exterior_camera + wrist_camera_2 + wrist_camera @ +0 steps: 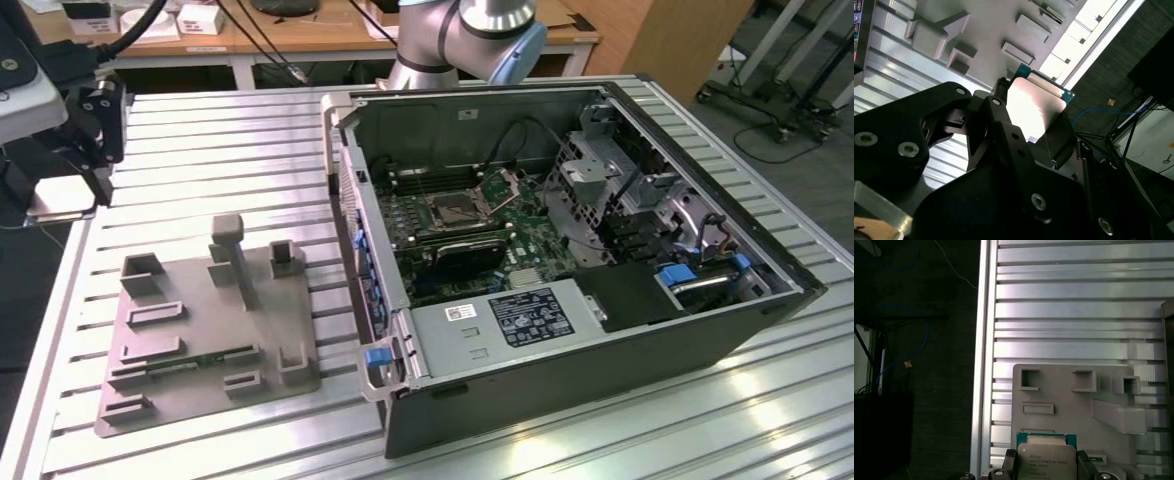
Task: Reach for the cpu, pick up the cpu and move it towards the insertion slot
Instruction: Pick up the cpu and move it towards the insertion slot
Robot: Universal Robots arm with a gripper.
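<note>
Jaws clamp cpu (1046,460); exterior view adds insertion slot (455,208), well apart.

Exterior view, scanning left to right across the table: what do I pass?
Hand holding the cpu → grey fixture plate → insertion slot inside the open computer case.

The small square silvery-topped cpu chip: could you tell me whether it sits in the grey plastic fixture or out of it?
Out: the black gripper is shut on the cpu, held clear of the grey plastic fixture.
</note>
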